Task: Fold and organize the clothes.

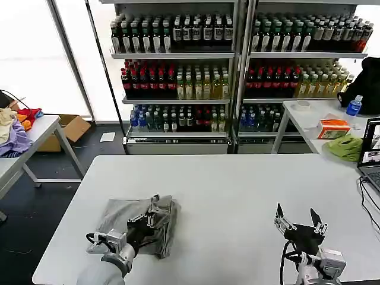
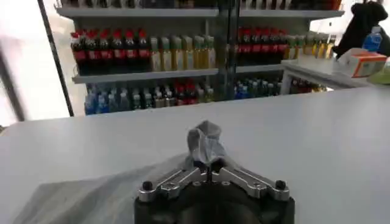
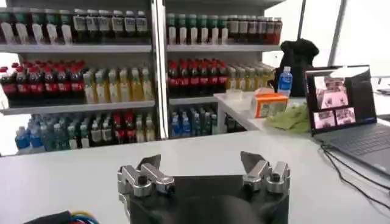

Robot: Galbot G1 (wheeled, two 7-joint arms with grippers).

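Bottle shelves [image 1: 178, 71], bright windows [image 1: 35, 53]

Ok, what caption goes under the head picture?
Left gripper pinches the crumpled grey cotton shirt on the white table; right gripper open.

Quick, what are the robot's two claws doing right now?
Left gripper: shut on a bunched fold of the grey shirt.
Right gripper: open, holding nothing, above the white table.

Head camera high, looking down; 2 wrist cameras low, sharing shelves [image 1: 237, 65].
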